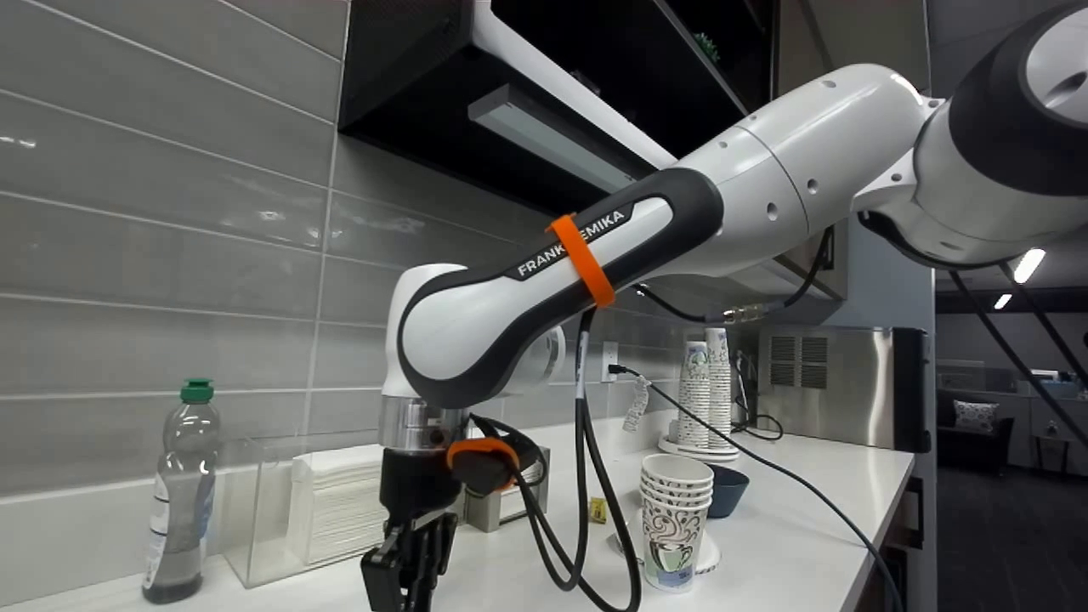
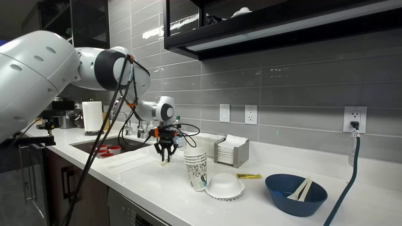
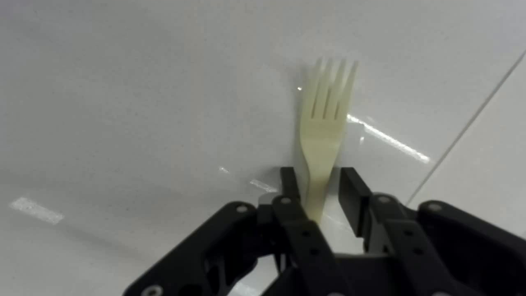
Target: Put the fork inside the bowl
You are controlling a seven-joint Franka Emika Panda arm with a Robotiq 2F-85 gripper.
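Note:
The cream plastic fork (image 3: 322, 135) lies on the white counter in the wrist view, tines away from the gripper. In an exterior view only a small pale bit of the fork (image 2: 163, 163) shows under the fingers. My gripper (image 3: 316, 174) is open, its fingers on either side of the fork's handle with gaps on both sides. It points down at the counter in both exterior views (image 2: 165, 159). The dark blue bowl (image 2: 292, 205) stands at the right in an exterior view with pale utensils in it. It also shows partly behind the paper cups in an exterior view (image 1: 729, 493).
A stack of patterned white paper cups (image 2: 197, 174) and upturned white bowls (image 2: 225, 185) stand between gripper and bowl. A metal napkin holder (image 2: 241, 155), yellow packet (image 2: 248, 176), soap bottle (image 1: 180, 501) and clear napkin box (image 1: 268, 510) are nearby. A sink (image 2: 82, 145) holds red-rimmed cups.

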